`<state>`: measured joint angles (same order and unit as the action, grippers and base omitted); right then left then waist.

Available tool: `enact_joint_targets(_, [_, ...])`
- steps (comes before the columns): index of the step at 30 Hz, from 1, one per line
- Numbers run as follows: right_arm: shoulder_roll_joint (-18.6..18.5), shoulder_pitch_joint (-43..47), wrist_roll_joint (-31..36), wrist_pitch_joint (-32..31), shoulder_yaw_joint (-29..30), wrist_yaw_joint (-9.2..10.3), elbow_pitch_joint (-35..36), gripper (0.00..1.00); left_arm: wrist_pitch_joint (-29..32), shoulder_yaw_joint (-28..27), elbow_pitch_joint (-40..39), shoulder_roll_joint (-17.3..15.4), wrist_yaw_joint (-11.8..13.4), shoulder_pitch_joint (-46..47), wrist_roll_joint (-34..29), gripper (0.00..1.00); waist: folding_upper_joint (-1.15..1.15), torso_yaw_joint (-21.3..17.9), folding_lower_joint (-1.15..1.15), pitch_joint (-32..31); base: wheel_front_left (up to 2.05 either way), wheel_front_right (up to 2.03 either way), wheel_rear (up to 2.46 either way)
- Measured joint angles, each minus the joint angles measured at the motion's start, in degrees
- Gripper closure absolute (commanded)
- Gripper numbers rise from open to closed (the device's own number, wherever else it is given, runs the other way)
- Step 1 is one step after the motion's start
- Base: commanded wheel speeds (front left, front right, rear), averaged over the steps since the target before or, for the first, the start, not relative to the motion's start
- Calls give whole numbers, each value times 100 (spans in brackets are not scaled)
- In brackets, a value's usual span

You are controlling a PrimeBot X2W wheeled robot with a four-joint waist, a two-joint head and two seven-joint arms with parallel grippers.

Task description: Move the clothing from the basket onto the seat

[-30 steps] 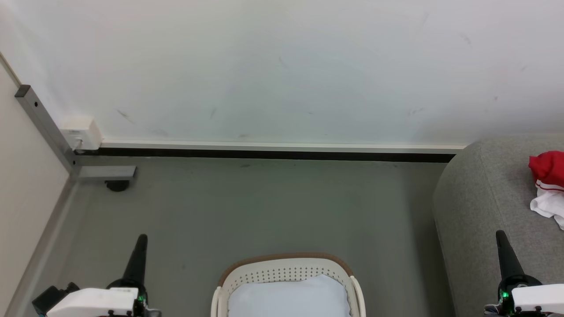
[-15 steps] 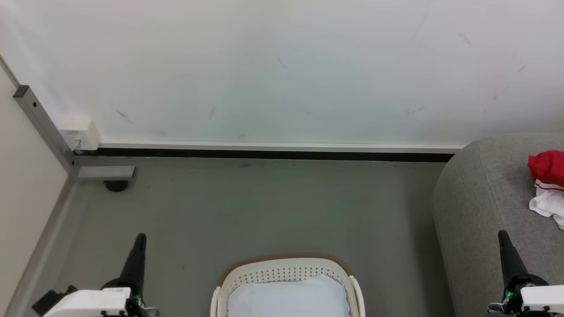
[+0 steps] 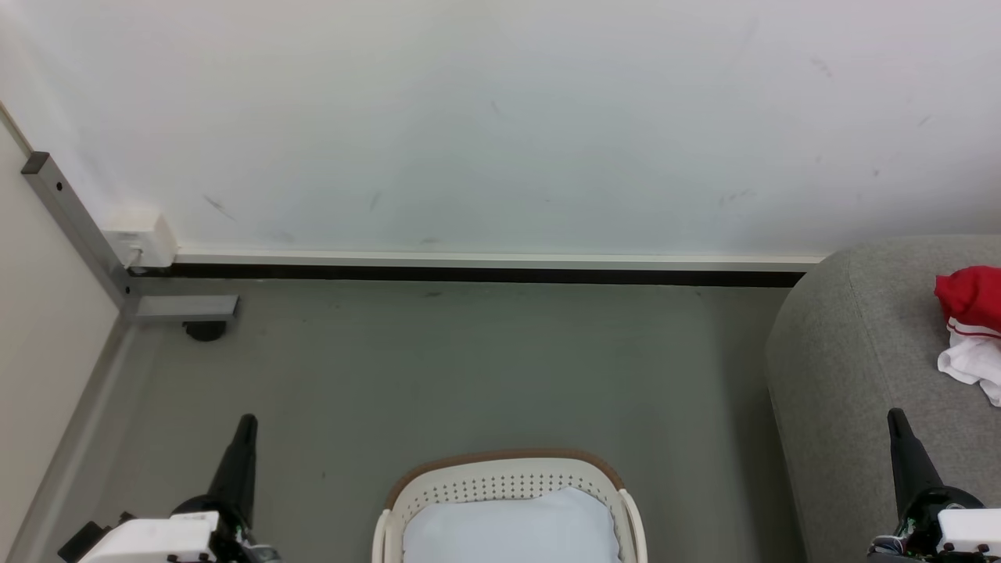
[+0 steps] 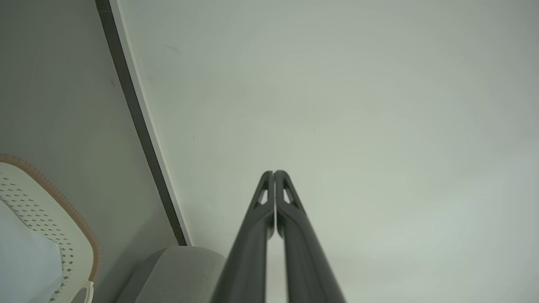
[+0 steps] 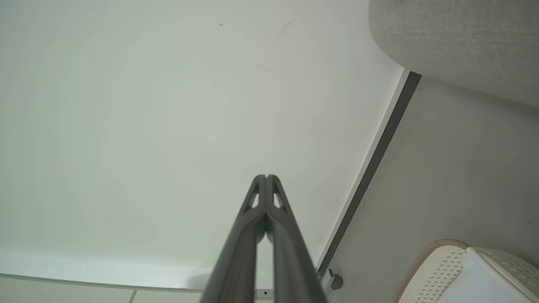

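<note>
Head view: the clothing (image 3: 968, 301), a red bundle with white trim, lies on the seat (image 3: 860, 352) at the frame's right edge. It is partly cut off, so whether it is one garment or two cannot be told. The basket (image 3: 508, 454) stands on the floor (image 3: 469, 367) between the two arms, well apart from the bundle. Its visible part holds a pale bluish-white pad (image 3: 508, 528), and its near end is out of frame. The left gripper (image 3: 245, 428) and right gripper (image 3: 897, 421) hang low at either side, carrying nothing. In the wrist views the left arm's fingers (image 4: 252, 240) are pressed together, as are the right arm's fingers (image 5: 240, 252). The likely hazards: a garment lying in the basket's unseen part could be overlooked, or a further reach inside could pinch the pad, the top layer there, instead.
</note>
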<state>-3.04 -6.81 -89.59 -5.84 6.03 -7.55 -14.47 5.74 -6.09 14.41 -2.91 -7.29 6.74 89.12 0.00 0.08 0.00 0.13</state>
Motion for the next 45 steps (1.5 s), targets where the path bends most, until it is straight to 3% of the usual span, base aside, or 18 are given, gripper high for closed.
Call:
enact_joint_targets(9, [18,8,-269,-73,54,0,24,100,79,-44,-18,9,-2,-9,287,100,0,-9,0,2,0,0,0])
enact_joint_targets(45, [21,11,-275,-73,55,0,25,100,80,-45,-21,10,-9,-13,288,100,0,-9,0,1,0,0,0])
